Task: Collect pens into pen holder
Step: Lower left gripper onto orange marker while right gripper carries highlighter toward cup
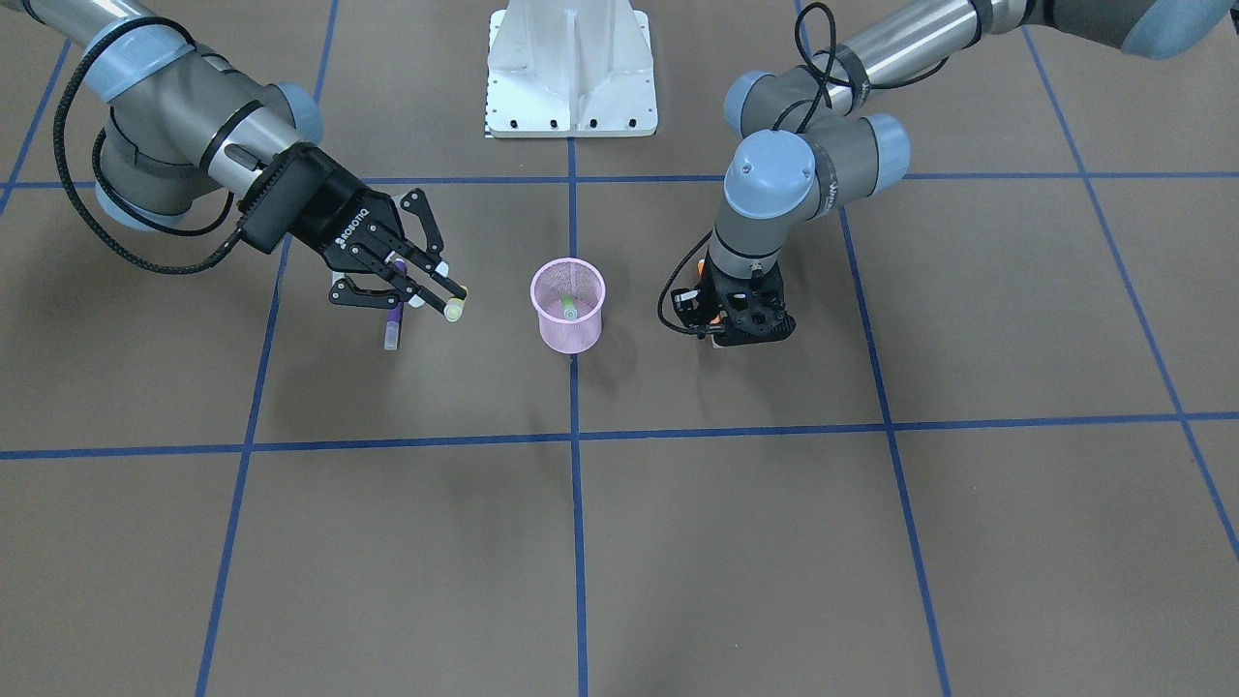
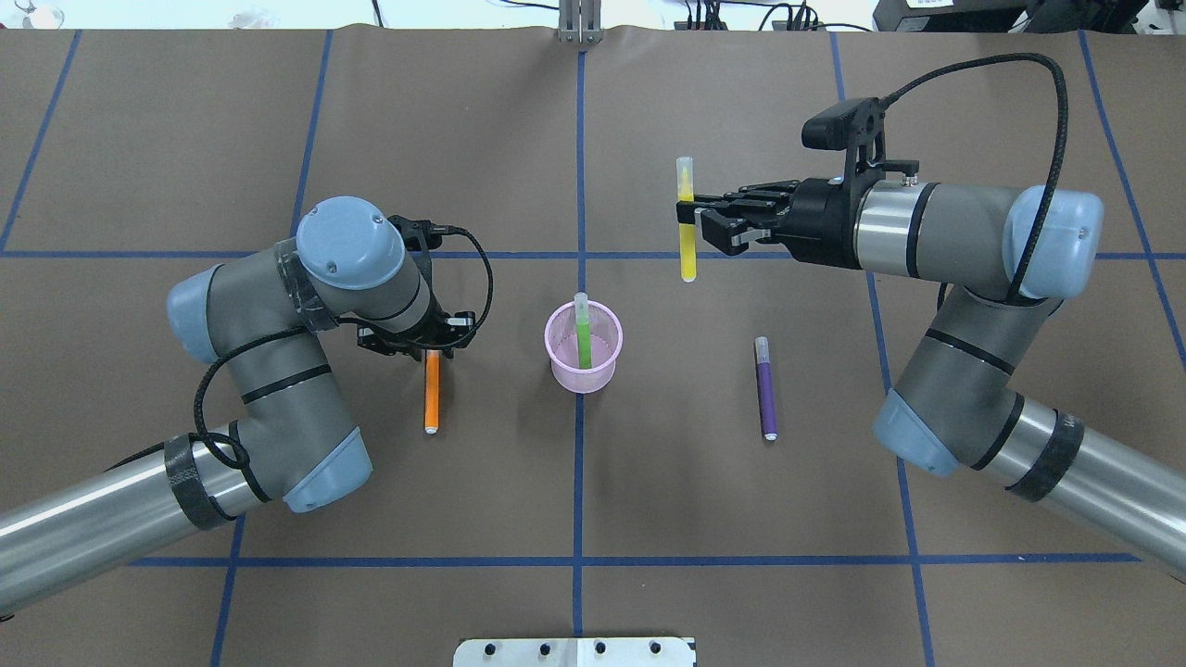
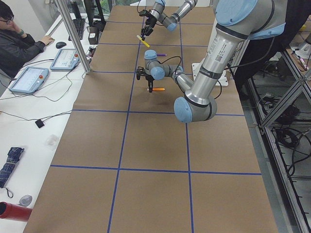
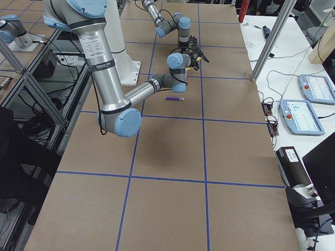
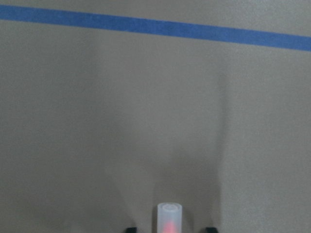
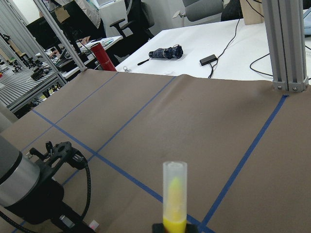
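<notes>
Right jaws: closed on the yellow pen (image 2: 687, 255); we see the right gripper (image 2: 690, 215) pinching its barrel and holding it crosswise, off the table (image 2: 649, 482), clear cap end pointing away from the robot.
Left jaws: parted; in the wrist view we see the two fingertips (image 5: 130, 229) standing on either side of the orange pen's pale cap, with a gap on each side, so nothing is gripped.
Left gripper (image 2: 428, 345): points straight down, low over the table, on the far end of the orange pen (image 2: 432, 394).
Orange pen: lies flat on the robot's left of the pink cup (image 2: 593, 378), near it but apart; most of its barrel sticks out toward the robot from under the gripper.
Green pen (image 2: 583, 338): stands inside the cup, its cap end above the rim.
Pink cup: upright on the blue line (image 2: 576, 482) down the middle of the table, between the two arms.
Purple pen (image 2: 765, 389): lies flat on the robot's right of the cup, well apart from both grippers, pale cap pointing away from the robot.
</notes>
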Robot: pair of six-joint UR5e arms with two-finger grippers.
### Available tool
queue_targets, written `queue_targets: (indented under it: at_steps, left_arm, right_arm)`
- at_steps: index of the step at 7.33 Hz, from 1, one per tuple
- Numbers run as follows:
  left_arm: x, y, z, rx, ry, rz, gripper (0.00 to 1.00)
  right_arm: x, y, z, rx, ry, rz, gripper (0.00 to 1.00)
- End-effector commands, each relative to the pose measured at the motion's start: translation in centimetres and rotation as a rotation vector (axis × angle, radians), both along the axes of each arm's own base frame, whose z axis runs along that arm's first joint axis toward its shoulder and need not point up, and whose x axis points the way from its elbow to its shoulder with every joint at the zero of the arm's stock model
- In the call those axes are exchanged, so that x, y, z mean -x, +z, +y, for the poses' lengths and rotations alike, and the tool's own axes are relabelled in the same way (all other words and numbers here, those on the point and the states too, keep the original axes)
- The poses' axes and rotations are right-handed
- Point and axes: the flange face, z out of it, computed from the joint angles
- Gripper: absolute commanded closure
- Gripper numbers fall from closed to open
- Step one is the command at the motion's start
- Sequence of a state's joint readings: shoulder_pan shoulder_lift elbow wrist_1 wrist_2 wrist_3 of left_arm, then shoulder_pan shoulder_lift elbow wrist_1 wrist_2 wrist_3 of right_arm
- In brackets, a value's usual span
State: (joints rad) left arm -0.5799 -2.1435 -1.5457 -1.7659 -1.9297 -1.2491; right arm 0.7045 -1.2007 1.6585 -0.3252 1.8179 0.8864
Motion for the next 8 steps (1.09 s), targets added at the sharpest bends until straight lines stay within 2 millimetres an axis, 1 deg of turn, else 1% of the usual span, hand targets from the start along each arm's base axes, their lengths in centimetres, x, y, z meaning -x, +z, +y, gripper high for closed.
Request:
queue_targets:
  at_steps: [1, 2, 3, 4, 5, 6, 7, 8]
  left_arm:
    - [0.0, -0.1, 0.0, 0.000, 0.000, 0.000, 1.00]
    - [0.1, -0.3, 0.1, -0.002, 0.001, 0.004, 1.00]
    - [0.3, -1.4, 0.2, -0.005, 0.006, 0.022, 1.00]
    - [2.2, -3.0, -0.1, 0.015, 0.010, 0.041, 1.00]
    - [5.7, -5.1, -1.4, 0.023, -0.014, 0.044, 1.00]
    - [8.4, -7.0, -1.9, -0.021, 0.008, 0.039, 1.00]
    - [10.2, -7.5, -2.6, -0.031, 0.000, 0.026, 1.00]
    - [11.0, -7.6, -3.3, -0.034, -0.015, 0.025, 1.00]
  right_arm:
    - [-0.2, -0.3, 0.0, -0.003, 0.001, -0.006, 1.00]
    - [-0.2, -0.3, 0.0, -0.004, 0.001, -0.005, 1.00]
    - [-0.2, -0.7, 0.1, -0.001, 0.000, -0.017, 1.00]
    - [-0.2, -1.1, 0.1, -0.002, -0.001, -0.023, 1.00]
    - [0.0, -1.7, 0.0, -0.008, -0.001, -0.030, 1.00]
    - [1.0, -2.1, 0.6, -0.009, 0.008, -0.041, 1.00]
    - [3.0, -2.7, 1.9, -0.005, 0.040, -0.056, 1.00]
    - [5.3, -3.7, 3.5, -0.005, 0.046, -0.075, 1.00]
